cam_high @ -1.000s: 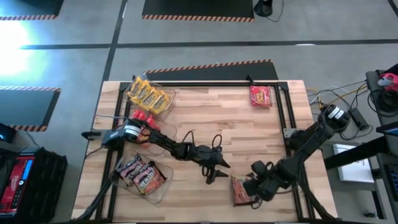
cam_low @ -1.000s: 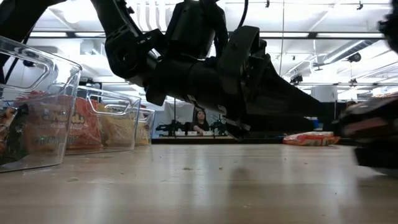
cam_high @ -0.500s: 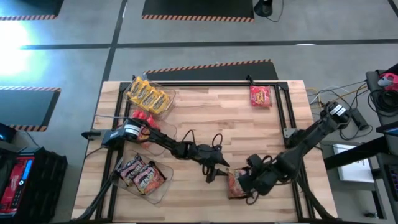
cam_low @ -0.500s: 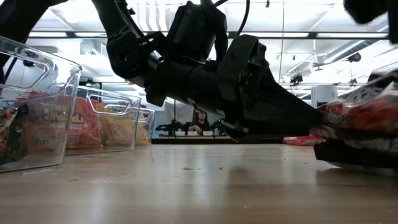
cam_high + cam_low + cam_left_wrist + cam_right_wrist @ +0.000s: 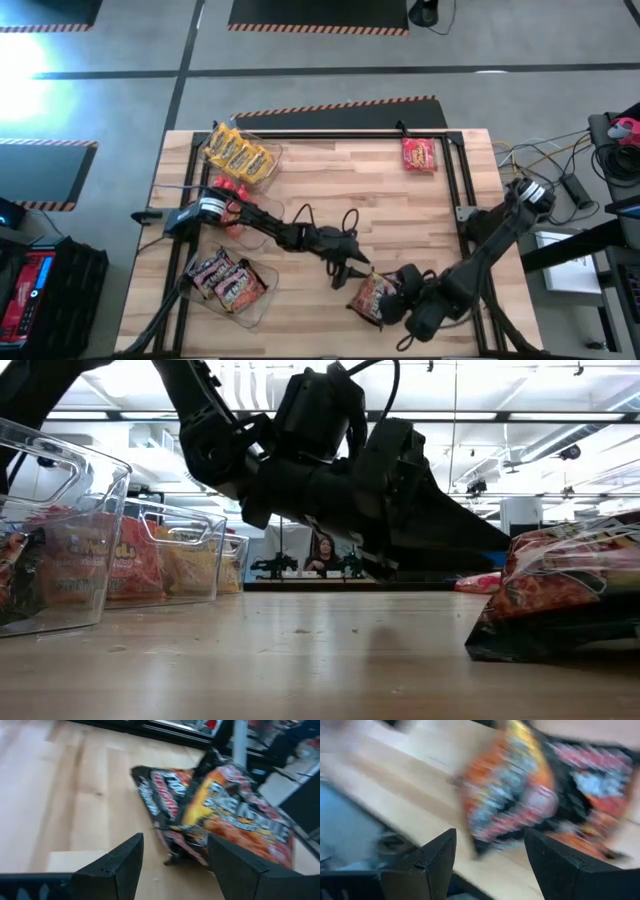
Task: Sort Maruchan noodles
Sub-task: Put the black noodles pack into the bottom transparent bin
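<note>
A dark and orange Maruchan noodles packet (image 5: 370, 296) (image 5: 225, 820) rests tipped up on the table near its front edge, right of the middle. My left gripper (image 5: 351, 274) (image 5: 175, 840) is open; the packet's near corner lies just ahead of its fingers. My right gripper (image 5: 402, 302) (image 5: 489, 834) is open at the packet's right side and slants down. Another red packet (image 5: 420, 156) lies at the far right. Yellow packets (image 5: 240, 154), red packets (image 5: 230, 188) and dark packets (image 5: 228, 280) sit in clear bins on the left. My left gripper has the packet's corner (image 5: 169, 860) just beyond its spread fingers; I cannot tell whether it touches. My right gripper comes at the packet's right side (image 5: 388, 300) from the table's right, slanting down. Its own body hides that spot, so I cannot tell whether it touches.
Three clear bins (image 5: 60, 550) stand in a row along the table's left side. A black frame (image 5: 455, 170) runs along the far and right edges. Bare wood lies in the middle and far part of the table.
The dark and orange packet has slid along the table toward its left edge, up to my left gripper's fingers. My right gripper has gone the same way with it and has risen and tipped further down.
</note>
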`<control>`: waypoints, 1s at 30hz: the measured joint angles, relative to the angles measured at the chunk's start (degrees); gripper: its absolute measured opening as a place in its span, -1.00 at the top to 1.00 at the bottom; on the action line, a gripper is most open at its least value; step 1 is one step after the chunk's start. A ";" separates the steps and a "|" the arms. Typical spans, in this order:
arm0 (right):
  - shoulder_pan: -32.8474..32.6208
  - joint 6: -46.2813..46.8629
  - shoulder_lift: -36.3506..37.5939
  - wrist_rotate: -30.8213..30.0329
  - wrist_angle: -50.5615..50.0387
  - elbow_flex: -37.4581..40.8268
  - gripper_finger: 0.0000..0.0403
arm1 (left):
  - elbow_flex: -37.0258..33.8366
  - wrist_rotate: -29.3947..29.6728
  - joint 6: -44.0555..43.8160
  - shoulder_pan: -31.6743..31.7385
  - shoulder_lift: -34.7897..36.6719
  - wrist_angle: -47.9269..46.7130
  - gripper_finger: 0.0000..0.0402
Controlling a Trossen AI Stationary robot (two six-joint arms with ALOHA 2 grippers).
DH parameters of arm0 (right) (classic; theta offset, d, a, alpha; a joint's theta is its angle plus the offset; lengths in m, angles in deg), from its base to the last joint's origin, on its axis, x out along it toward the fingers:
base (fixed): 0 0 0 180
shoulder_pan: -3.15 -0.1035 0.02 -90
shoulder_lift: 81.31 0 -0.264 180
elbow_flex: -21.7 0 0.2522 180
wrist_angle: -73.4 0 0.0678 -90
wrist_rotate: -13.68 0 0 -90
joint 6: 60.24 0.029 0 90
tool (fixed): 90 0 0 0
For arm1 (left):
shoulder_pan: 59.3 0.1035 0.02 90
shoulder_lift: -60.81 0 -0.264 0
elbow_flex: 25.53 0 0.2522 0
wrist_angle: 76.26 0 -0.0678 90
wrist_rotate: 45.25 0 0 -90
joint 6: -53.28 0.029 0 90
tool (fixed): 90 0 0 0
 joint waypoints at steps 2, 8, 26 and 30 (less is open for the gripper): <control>-0.89 2.97 -2.10 2.39 -1.42 -0.26 -0.11 | 0.01 -1.56 -0.16 -0.07 0.00 -0.45 -0.01; -4.13 10.53 -6.59 3.61 0.04 -0.39 -0.11 | 0.00 -3.73 -0.29 -0.09 1.70 -0.79 -0.01; -5.80 7.48 -10.92 -8.36 -2.49 0.58 -0.11 | -0.09 -3.84 6.76 -6.37 3.98 -3.71 -0.01; -5.67 6.98 -10.92 -10.70 -2.36 1.65 -0.11 | -0.09 -3.65 6.75 -6.35 3.88 -7.07 -0.01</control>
